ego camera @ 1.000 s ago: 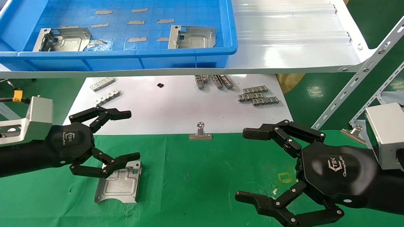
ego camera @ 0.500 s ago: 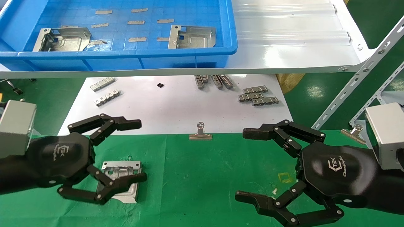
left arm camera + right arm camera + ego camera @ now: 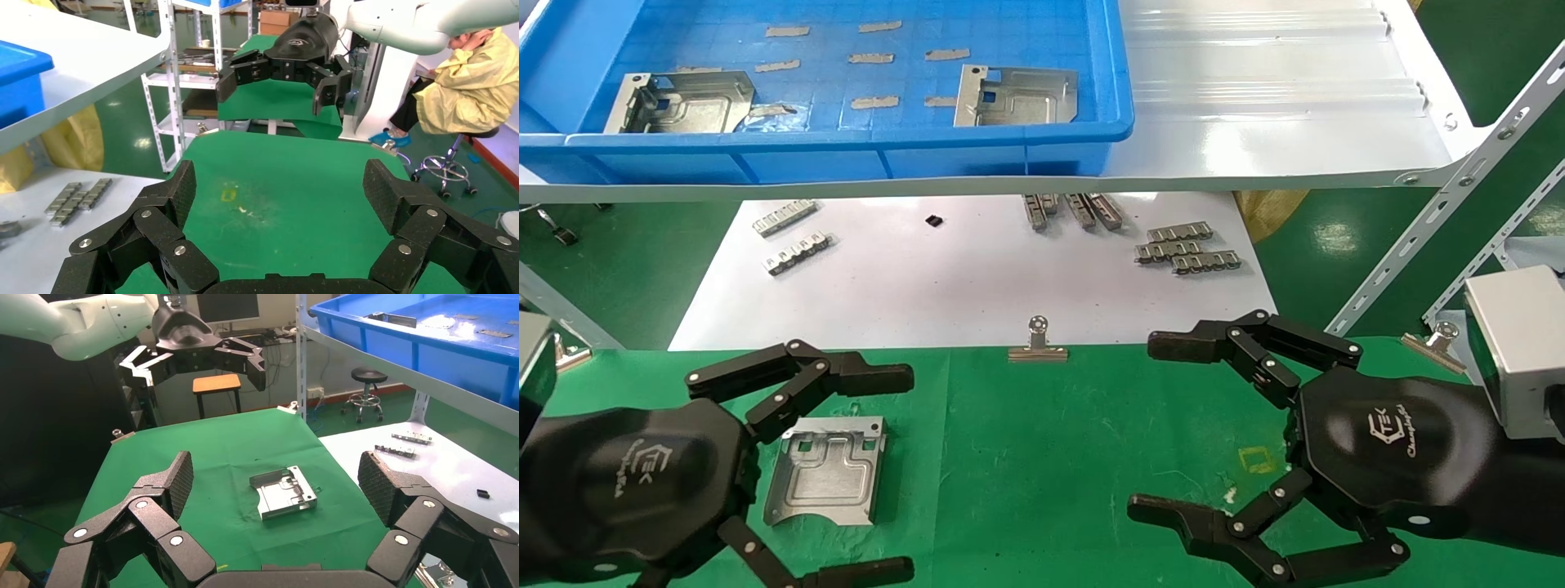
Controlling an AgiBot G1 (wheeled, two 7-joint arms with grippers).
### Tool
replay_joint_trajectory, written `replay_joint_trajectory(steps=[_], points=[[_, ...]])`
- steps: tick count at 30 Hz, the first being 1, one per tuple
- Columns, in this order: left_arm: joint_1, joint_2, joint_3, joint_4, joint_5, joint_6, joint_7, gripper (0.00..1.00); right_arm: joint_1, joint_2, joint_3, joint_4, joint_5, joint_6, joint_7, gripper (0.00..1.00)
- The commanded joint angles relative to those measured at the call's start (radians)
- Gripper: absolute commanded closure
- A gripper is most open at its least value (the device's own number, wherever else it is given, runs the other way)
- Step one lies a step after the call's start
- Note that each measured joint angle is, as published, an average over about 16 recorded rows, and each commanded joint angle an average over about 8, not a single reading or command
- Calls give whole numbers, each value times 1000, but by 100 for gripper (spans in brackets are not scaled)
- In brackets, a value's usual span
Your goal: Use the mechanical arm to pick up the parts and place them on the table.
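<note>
One silvery part [image 3: 825, 469] lies flat on the table's green cloth [image 3: 1042, 457], and the right wrist view shows it there too [image 3: 283, 493]. Two more parts [image 3: 682, 102] [image 3: 1017, 95] rest in the blue bin. My left gripper [image 3: 887, 474] hangs open at the near left. Its fingers straddle the part in the head view, but they hold nothing, and the left wrist view [image 3: 281, 190] shows only cloth between them. The right gripper [image 3: 1152, 429] stays open and empty at the near right [image 3: 276, 478].
The blue bin [image 3: 846, 159] stands on a white shelf [image 3: 1271, 122] at the back. Beneath it, a white sheet [image 3: 944, 286] carries small toothed strips [image 3: 1189, 249]. A binder clip [image 3: 1037, 347] sits at the cloth's far edge. Slanted metal rack struts [image 3: 1418, 237] run at the right.
My left gripper has drawn back toward the near edge, uncovering the part, which stays on the cloth. The right arm has not moved.
</note>
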Motion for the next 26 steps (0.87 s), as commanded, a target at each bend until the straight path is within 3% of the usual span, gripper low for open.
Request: replay_joint_trajectory(steps=[1, 26], points=[[9, -4, -7, -19, -6, -1, -9, 0, 0, 0, 0, 0, 0, 0, 0, 0], [-7, 3, 6, 16, 5, 0, 5, 0, 0, 0, 0, 0, 0, 0, 0, 0]])
